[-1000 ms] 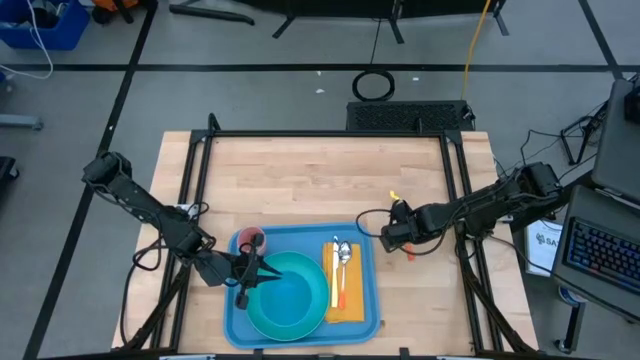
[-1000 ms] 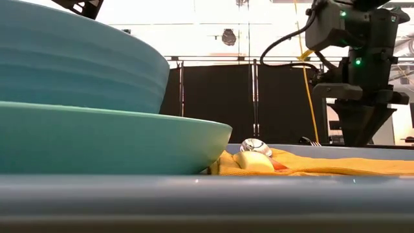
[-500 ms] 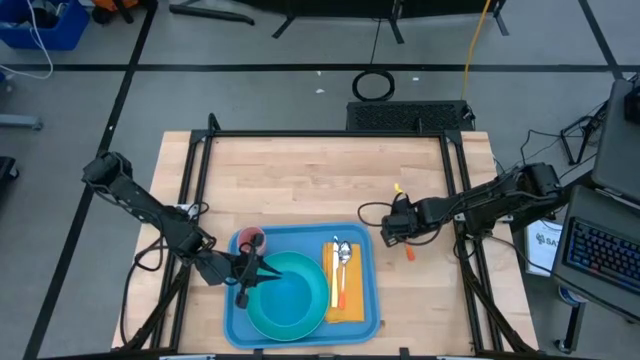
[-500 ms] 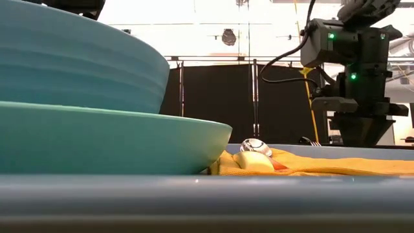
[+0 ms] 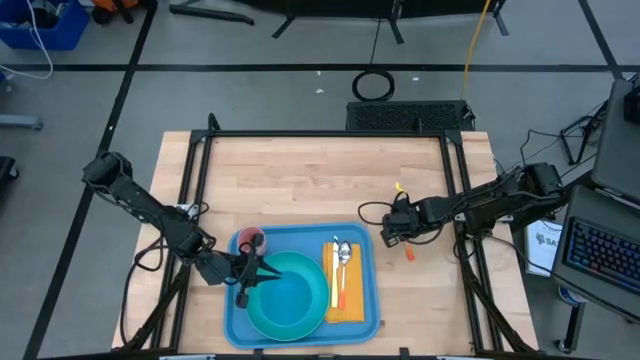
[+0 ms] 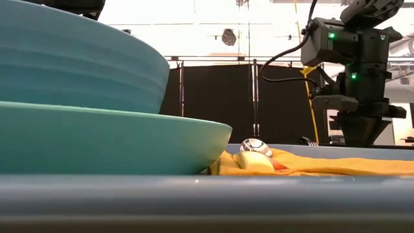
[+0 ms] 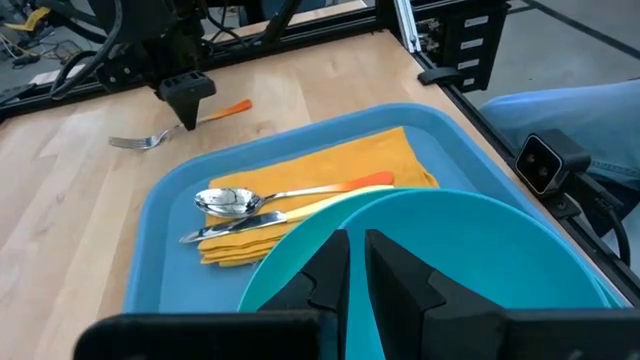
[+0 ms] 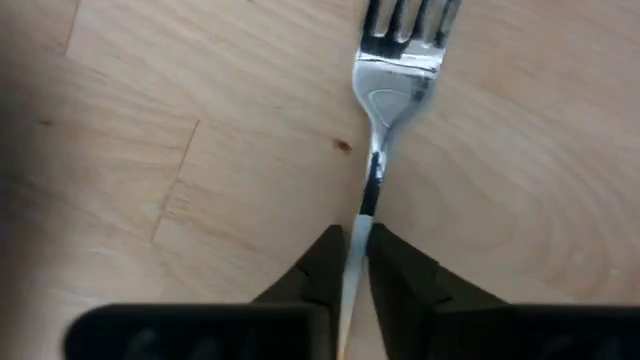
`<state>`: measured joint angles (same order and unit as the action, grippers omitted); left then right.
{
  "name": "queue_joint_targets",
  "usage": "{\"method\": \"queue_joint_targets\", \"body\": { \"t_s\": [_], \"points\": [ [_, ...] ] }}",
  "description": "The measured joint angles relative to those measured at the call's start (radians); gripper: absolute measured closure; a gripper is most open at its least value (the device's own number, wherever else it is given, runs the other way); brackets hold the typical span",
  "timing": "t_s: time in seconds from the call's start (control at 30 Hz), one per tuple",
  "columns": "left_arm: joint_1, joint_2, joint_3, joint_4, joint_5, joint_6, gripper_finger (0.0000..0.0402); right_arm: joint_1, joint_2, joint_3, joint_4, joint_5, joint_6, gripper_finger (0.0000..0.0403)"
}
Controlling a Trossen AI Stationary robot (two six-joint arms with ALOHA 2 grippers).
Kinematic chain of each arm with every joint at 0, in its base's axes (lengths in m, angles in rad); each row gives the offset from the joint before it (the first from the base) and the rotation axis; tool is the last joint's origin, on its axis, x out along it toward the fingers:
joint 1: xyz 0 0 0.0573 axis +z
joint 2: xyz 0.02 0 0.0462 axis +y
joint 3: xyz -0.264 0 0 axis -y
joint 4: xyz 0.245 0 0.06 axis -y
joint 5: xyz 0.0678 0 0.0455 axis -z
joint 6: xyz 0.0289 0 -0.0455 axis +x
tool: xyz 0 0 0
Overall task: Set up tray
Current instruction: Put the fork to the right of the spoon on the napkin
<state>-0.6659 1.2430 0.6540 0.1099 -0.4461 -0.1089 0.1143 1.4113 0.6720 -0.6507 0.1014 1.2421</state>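
**Right gripper on fork, tray mostly laid**

Right gripper [image 5: 396,232] sits right of centre in the high view, low over the bare desk [image 5: 300,180], just off the tray's upper right corner. In the right wrist view its fingers are pinched on the thin shaft of a fork [image 8: 400,70], tines pointing to the top of the frame; the fork lies flat on the wood. The fork's orange handle end [image 5: 408,250] shows just below the gripper in the high view.

Left gripper [image 5: 252,273], lower left of centre, is nearly shut and empty, above the cyan plate [image 5: 290,292], which sits inside the tray.

Tray [image 5: 300,233]: lower centre of the high view, on the desk. Medium-blue, large, flat, rounded corners, raised rim. It carries the plate, a small red cup [image 5: 250,238] at upper left, and an orange napkin [image 5: 352,300] at right with a spoon [image 5: 343,256] and a knife [image 5: 334,262] on it.

Handling, as judged: rigid moulded plastic, light when empty, smooth and likely slippery. Best grasped at the raised rim, on a long side. Loaded, it should be slid or lifted level, or the cutlery will slide.
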Motion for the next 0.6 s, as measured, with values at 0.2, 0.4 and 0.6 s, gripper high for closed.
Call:
{"method": "queue_joint_targets", "body": {
  "t_s": [0.2,0.4,0.6],
  "points": [
    [0.000,0.000,0.000,0.000,0.000,0.000,0.0360,0.000,0.000,-0.001,0.005,-0.010,-0.019,0.0389],
    [0.000,0.000,0.000,-0.001,0.000,0.000,0.0360,0.009,-0.014,-0.003,0.008,0.005,-0.020,0.0397],
    [0.000,0.000,0.000,-0.002,0.000,0.000,0.0360,0.039,-0.096,-0.005,0.017,0.022,0.035,0.0400]
  ]
}}
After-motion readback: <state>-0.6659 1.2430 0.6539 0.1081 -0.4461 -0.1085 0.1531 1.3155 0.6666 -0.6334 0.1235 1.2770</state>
